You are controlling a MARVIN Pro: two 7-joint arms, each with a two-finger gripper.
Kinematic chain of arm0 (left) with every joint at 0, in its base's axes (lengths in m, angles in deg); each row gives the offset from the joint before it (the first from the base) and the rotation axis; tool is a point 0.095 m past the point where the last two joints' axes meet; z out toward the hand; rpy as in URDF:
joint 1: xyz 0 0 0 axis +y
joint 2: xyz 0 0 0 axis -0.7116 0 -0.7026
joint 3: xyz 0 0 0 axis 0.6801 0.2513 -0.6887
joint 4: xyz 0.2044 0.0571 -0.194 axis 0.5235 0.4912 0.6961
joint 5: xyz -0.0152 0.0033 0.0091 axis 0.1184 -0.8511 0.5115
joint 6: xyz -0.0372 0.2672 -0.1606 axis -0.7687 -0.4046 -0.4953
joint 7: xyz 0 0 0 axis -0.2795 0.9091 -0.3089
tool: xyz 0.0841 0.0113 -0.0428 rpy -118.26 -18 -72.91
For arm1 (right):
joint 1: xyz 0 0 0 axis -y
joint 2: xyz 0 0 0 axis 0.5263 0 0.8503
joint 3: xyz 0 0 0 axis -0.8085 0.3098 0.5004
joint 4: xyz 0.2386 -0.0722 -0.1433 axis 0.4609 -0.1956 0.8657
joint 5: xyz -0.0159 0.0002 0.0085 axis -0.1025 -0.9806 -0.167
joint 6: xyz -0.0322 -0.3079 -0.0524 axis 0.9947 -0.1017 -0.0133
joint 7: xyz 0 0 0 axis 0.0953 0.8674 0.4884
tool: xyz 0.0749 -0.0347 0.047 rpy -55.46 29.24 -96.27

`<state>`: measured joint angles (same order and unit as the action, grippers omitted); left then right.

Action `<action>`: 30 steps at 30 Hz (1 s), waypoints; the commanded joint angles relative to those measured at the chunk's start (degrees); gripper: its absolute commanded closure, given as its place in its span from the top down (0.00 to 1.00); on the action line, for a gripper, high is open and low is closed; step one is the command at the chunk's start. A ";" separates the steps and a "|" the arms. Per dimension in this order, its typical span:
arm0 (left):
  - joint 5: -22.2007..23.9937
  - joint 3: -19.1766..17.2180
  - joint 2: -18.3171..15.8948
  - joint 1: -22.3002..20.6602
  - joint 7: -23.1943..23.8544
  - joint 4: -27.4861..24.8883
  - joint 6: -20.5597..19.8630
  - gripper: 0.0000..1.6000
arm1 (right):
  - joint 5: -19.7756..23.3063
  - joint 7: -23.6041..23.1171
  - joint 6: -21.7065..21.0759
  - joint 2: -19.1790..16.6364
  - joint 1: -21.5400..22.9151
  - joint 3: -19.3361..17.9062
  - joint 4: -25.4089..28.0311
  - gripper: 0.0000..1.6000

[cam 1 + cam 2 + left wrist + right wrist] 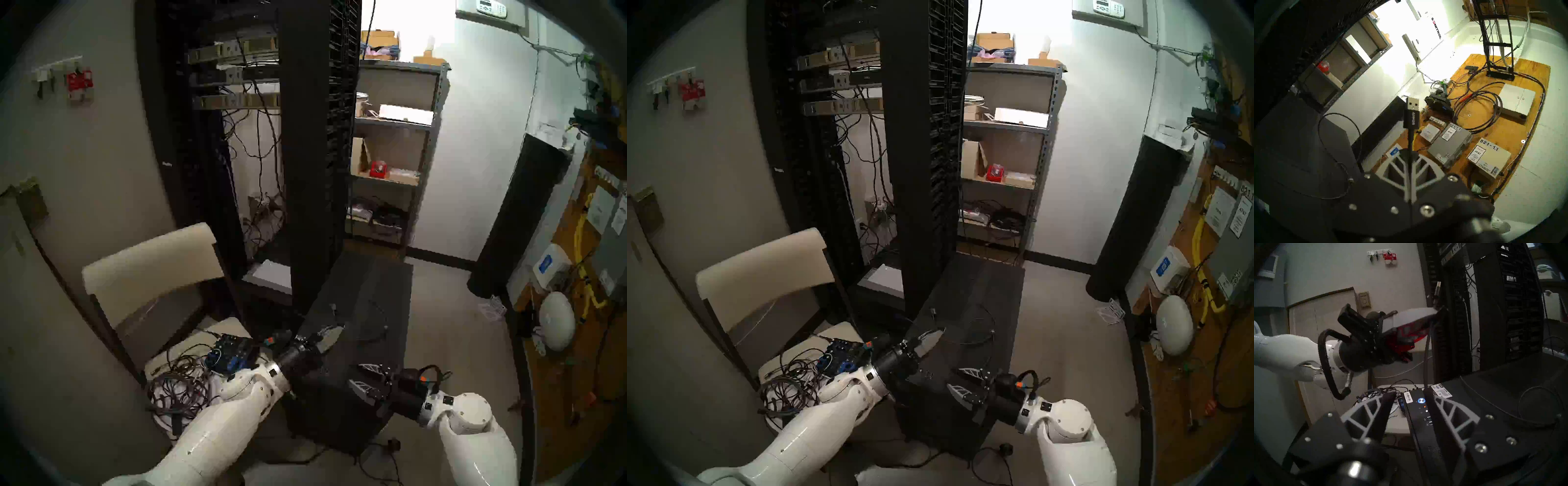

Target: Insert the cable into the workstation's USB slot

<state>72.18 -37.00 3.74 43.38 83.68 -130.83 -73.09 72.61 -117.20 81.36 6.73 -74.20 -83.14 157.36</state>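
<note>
The left gripper (1409, 153) is clamped on the cable (1410, 135) just behind its plug (1412, 103), which sticks out past the fingertips in the air above the workstation (366, 305). The right gripper (1411, 397) hangs with its jaws apart and nothing between them, near the workstation's front edge. There the USB slot (1429, 418) sits uncovered below the lit button (1421, 400), while the rest of the cable loops across the case top.
</note>
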 commanded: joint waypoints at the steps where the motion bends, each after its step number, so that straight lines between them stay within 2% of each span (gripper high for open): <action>1: 0.72 -0.17 0.14 0.34 0.81 -1.23 -0.08 0.00 | 1.47 0.01 1.09 0.47 2.41 -0.86 0.94 0.53; 7: 0.80 -0.01 0.13 0.58 1.09 -1.26 -0.66 0.00 | 1.54 -0.28 1.10 0.63 3.01 -0.77 0.53 0.53; 23: 0.75 -0.54 0.21 0.73 0.21 -2.12 -0.95 0.00 | 0.08 -0.47 -0.07 0.89 4.22 0.97 -0.17 0.63; 30: 0.89 -1.08 0.18 0.38 0.17 -2.01 -1.22 0.00 | -0.39 -0.35 -0.39 0.70 4.01 0.87 -0.98 0.59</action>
<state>72.76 -37.79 3.73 44.41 83.85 -131.69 -74.21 72.41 -118.00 80.75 7.37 -70.66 -82.14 156.30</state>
